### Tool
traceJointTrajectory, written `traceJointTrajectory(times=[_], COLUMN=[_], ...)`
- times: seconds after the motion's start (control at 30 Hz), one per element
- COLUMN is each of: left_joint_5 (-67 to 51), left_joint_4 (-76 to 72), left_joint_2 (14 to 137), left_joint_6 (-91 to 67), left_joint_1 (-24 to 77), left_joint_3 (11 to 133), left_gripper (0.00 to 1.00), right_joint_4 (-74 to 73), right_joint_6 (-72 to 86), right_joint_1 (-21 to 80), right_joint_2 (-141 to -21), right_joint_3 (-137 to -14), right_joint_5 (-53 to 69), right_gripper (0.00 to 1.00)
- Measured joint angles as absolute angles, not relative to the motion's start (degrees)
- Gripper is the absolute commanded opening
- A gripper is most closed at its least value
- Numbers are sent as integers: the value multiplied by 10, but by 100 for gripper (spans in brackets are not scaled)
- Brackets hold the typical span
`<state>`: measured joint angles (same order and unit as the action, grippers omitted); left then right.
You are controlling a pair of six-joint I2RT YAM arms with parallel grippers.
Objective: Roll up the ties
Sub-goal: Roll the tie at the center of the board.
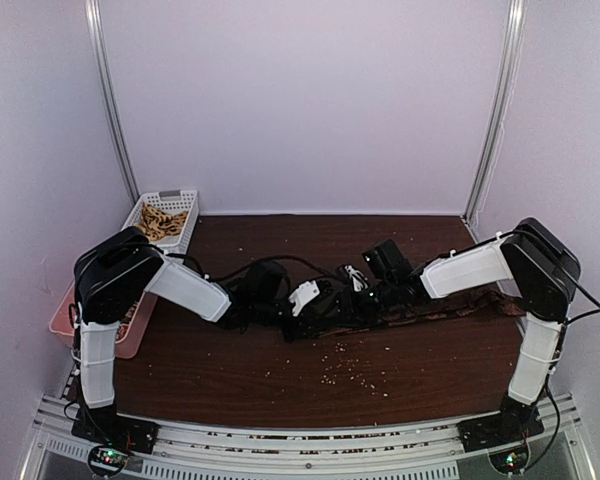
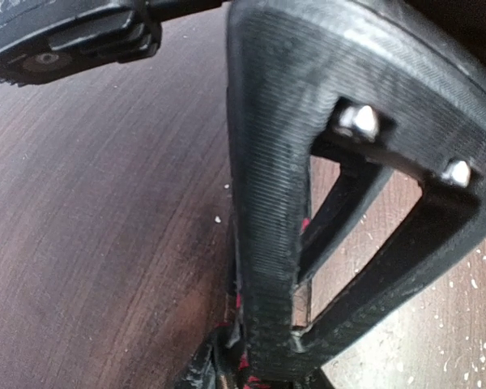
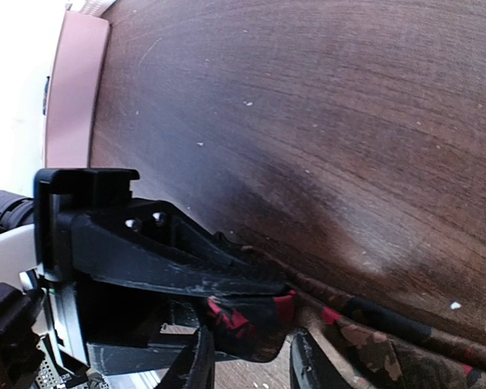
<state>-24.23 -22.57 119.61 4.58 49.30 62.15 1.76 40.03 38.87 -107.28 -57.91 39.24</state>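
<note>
Brown tie [image 1: 470, 306] vanishes leftward beneath both sets of jaws.

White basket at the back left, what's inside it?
A loose heap of tan patterned fabric, probably ties, fills the white basket. The basket's floor and anything beneath the heap are covered.

My left fingers [image 2: 263, 211] were black plastic, matt and finely ribbed in printed layers (two small bright metal screw heads [image 2: 356, 121] gleamed in the frame). The dark brown wood-grain table [image 1: 280, 370] showed fine streaks under a dull sheen. The dark brown cloth tie [image 3: 373, 340], blotched red, looked soft and matt. My right finger [image 3: 186, 271] was scuffed black plastic. The pale pink plastic tray [image 3: 73, 89] looked smooth.
</note>
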Motion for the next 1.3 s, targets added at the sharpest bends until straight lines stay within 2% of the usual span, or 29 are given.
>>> traceJointTrajectory(times=[0.2, 0.6, 1.0, 1.1, 1.2, 1.23, 1.3], left_joint_5=[-241, -239, -223, -216, -214, -213, -212], left_joint_4=[-235, -285, -290, -286, -286, -286, -286], left_joint_2=[1196, 1195, 1182, 1182, 1182, 1182, 1182], left_joint_6=[49, 59, 72, 73, 74, 75, 76], left_joint_1=[493, 495, 496, 500, 502, 503, 504], left_joint_3=[615, 594, 588, 587, 586, 586, 586], left_gripper=[28, 29, 30, 31, 32, 36, 47], right_joint_4=[33, 133, 126, 120, 116, 114, 110], right_joint_6=[423, 531, 522, 505, 493, 490, 483], right_joint_1=[389, 385, 384, 383, 382, 382, 382], right_joint_2=[-1082, -1091, -1093, -1098, -1101, -1101, -1101], right_joint_3=[-578, -548, -549, -549, -549, -550, -551], right_joint_5=[397, 421, 423, 426, 428, 430, 431], right_gripper=[33, 39, 31, 20, 5, 0, 0])
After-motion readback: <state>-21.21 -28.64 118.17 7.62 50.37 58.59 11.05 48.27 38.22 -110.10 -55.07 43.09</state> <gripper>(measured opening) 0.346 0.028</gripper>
